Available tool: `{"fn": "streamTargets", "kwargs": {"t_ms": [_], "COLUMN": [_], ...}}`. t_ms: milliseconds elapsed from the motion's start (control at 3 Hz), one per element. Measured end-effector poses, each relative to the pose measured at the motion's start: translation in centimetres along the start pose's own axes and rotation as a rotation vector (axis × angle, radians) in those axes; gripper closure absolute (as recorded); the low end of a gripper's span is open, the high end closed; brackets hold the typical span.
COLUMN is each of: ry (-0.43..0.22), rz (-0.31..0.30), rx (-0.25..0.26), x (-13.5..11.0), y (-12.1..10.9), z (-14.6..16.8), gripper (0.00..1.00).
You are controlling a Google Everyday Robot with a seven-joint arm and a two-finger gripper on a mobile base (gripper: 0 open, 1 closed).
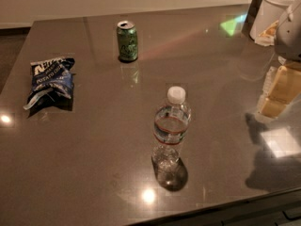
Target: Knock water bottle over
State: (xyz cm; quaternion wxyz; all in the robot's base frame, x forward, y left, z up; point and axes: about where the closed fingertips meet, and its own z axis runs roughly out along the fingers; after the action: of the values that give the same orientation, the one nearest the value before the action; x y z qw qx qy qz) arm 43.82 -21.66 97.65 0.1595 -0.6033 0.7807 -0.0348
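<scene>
Water bottle (171,128) stands upright, white cap on, near the middle of the dark glossy counter (84,149), toward its front edge. The tool (277,95) hangs at the right edge of the view above the counter, well apart from the bottle and touching nothing visible; it is fully open. Green soda can (127,41) upright farther back and left, blue potato chip bag (50,81) lying at the left side, white container (273,11) at the back right corner.
</scene>
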Motion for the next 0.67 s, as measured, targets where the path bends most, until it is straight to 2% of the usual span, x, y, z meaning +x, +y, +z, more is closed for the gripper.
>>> {"fn": "streamTargets", "kwargs": {"t_ms": [333,667], "ry": [0.0,-0.029], "rz": [0.0,-0.016], "rx": [0.0,-0.02], "x": [0.0,-0.94], "y": [0.0,0.9], "z": [0.0,0.44], "gripper": [0.0,0.0]}}
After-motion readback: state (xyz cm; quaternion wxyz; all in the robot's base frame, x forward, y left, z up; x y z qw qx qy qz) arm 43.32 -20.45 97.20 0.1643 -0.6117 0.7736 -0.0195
